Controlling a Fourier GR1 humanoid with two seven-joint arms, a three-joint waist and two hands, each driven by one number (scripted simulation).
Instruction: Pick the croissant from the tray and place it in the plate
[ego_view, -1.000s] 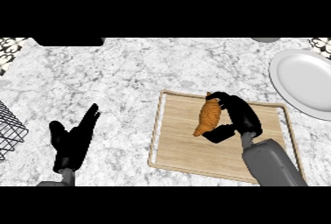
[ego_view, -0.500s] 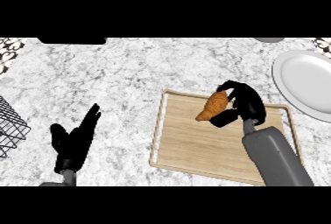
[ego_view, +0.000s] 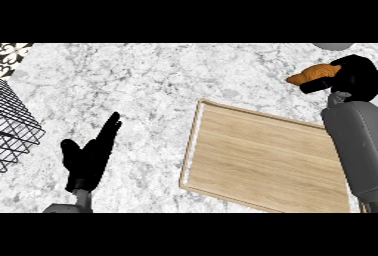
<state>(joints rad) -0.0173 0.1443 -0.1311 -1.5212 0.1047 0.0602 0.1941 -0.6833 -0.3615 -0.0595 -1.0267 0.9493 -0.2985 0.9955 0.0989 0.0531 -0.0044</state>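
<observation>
The right hand (ego_view: 356, 75), black and fingered at the end of a grey forearm, is curled round the golden-brown, crescent-shaped croissant (ego_view: 313, 76), whose free end juts out to the hand's left. Hand and pastry hang over the white-and-grey marbled counter (ego_view: 148, 85), just beyond the far edge of the pale wooden rectangular tray (ego_view: 258, 155), which lies below and to the left of the hand. The plate named in the task is not in view. To do the carry well, I would judge: hold the croissant level, keep the fingers closed until it is over the plate, then lower before releasing. The left hand (ego_view: 87, 157) rests open, fingers up, well left of the tray, beside a black wire basket (ego_view: 15, 127).
</observation>
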